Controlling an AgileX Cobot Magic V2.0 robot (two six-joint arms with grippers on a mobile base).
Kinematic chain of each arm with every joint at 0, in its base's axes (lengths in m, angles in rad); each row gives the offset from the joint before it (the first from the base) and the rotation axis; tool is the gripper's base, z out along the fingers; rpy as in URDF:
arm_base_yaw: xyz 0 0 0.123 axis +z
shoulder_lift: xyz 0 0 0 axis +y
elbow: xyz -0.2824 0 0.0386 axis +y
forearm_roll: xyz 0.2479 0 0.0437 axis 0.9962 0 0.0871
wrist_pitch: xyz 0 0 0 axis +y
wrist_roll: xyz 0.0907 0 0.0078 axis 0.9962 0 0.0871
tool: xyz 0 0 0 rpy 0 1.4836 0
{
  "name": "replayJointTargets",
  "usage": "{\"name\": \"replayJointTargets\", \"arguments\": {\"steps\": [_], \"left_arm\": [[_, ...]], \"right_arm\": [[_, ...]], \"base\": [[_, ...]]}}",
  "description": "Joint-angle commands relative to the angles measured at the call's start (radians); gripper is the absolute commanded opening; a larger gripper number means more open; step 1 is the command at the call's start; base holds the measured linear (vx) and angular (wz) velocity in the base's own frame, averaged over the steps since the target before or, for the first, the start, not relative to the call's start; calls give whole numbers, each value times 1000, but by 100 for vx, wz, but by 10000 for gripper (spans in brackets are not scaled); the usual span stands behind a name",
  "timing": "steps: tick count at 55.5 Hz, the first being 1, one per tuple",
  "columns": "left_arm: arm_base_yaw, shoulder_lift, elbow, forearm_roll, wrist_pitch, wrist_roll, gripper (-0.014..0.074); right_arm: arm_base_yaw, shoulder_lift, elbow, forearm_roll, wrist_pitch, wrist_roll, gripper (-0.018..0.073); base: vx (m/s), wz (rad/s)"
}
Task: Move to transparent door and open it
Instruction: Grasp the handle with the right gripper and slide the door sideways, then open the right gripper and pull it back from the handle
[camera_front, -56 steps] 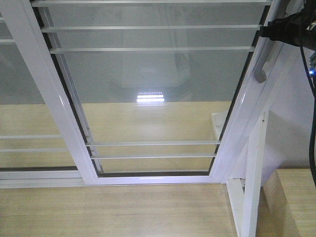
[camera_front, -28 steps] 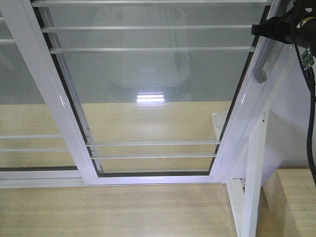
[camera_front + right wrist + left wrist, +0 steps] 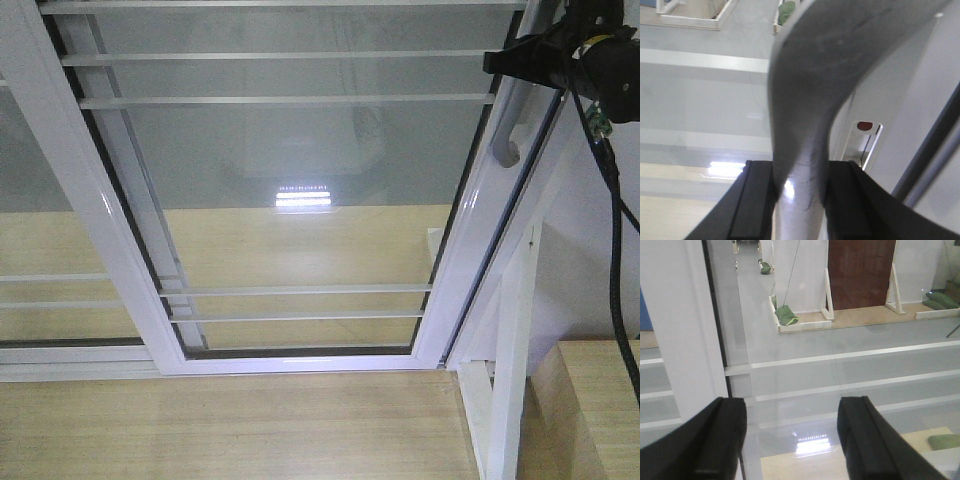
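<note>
Both right end effector [image 3: 800,197] pads [image 3: 756,205] pinch the transparent door's [image 3: 300,150] handle [image 3: 810,85].

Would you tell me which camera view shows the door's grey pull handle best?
The right wrist view: the pull handle fills the frame, clamped between the fingers of the right gripper. The front view shows it small on the transparent door, its top hidden by that gripper. The left wrist view misses it.

A pale wood-plank floor [image 3: 250,430] fills the bottom of the front view; a white wooden upright post [image 3: 512,360] stands at lower right. In the left wrist view's upper centre lies a green sandbag [image 3: 786,315], a dark brown panel [image 3: 860,272] to its right
</note>
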State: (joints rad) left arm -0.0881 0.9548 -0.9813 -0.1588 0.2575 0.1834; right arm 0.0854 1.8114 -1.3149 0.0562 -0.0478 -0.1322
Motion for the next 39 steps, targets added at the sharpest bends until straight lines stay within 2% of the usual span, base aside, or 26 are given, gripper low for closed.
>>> {"name": "replayJointTargets", "arguments": {"steps": [1, 27, 39], "left_arm": [[0, -13, -34, -3, -73, -4, 523], [0, -13, -34, -4, -73, -4, 523], [0, -13, -34, -4, -73, -4, 523]], "right_arm": [[78, -49, -42, -8, -127, -10, -8], [160, -49, -42, -7, -108, 8, -8], [236, -49, -42, -10, -115, 3, -8]], "base": [[0, 0], [0, 0], [0, 0]]}}
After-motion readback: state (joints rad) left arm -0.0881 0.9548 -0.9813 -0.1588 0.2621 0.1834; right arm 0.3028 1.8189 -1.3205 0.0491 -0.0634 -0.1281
